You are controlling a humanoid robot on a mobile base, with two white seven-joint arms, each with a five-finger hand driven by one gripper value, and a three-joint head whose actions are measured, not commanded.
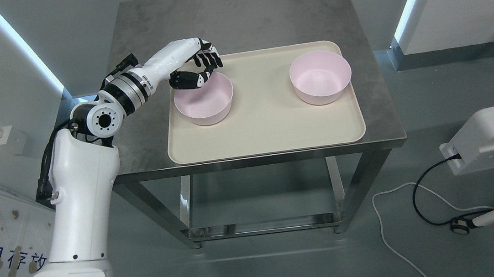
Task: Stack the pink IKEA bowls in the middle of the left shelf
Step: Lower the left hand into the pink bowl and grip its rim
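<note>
At frame centre stands a steel table (145, 135), and on it a cream tray (264, 132) that covers less than half of the top. Two pink bowls sit upright on the tray, well apart: the left bowl (207, 108) toward the tray's upper left, the right bowl (321, 80) toward its upper right. Neither is stacked yet, and no shelf shows in view. The left arm comes in from the lower left and reaches to the left bowl; the left hand (196, 68) sits over that bowl's far rim, fingers (211, 59) apart and bent downward, thumb low near the inner wall, not yet clamped on anything that I can make out. Right arm not in view. Judgement: the bowls look like thin, stiff plastic, light, smooth and probably slick, unlikely to break. Best hold is likely a pinch across the rim, thumb inside and fingers outside; the tapered walls should let one nest into the other.
</note>
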